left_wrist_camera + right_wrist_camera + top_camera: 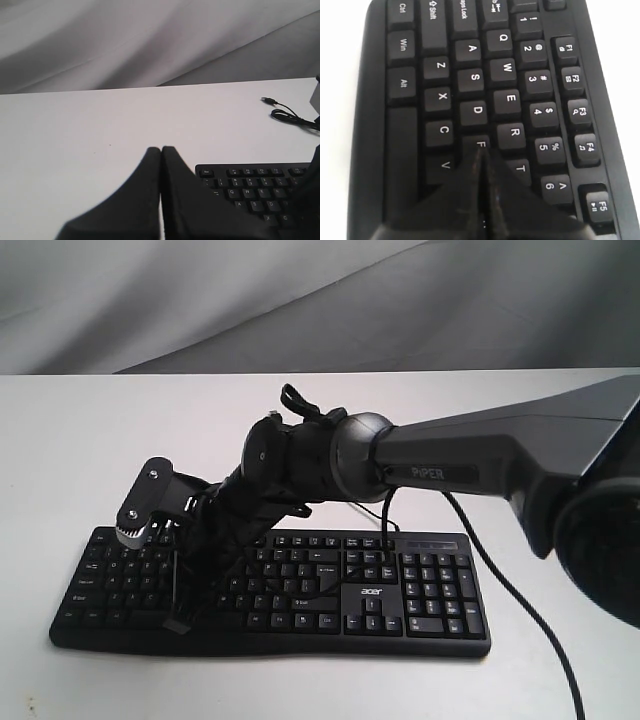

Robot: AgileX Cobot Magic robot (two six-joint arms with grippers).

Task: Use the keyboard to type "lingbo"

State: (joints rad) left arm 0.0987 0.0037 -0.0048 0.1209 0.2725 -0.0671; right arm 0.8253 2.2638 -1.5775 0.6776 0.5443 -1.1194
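Observation:
The black keyboard (pixel 430 592) with white legends and an "acer" logo lies on the white table. My right arm reaches across it to its left half. In the right wrist view my right gripper (pixel 481 151) is shut and empty, its tips low over the F key (pixel 479 144) of the keyboard (pixel 402 145), beside V and T. In the exterior view that gripper (pixel 185 580) is largely masked by its own body. My left gripper (pixel 161 149) is shut on nothing, off the keyboard's (pixel 252 192) Esc corner above bare table. It does not show in the exterior view.
A thin black USB cable with its plug (pixel 268 100) lies on the table (pixel 100 120) behind the keyboard. Another black cable (pixel 515 595) hangs from the right arm past the number pad. A grey cloth backdrop rises behind the table's far edge.

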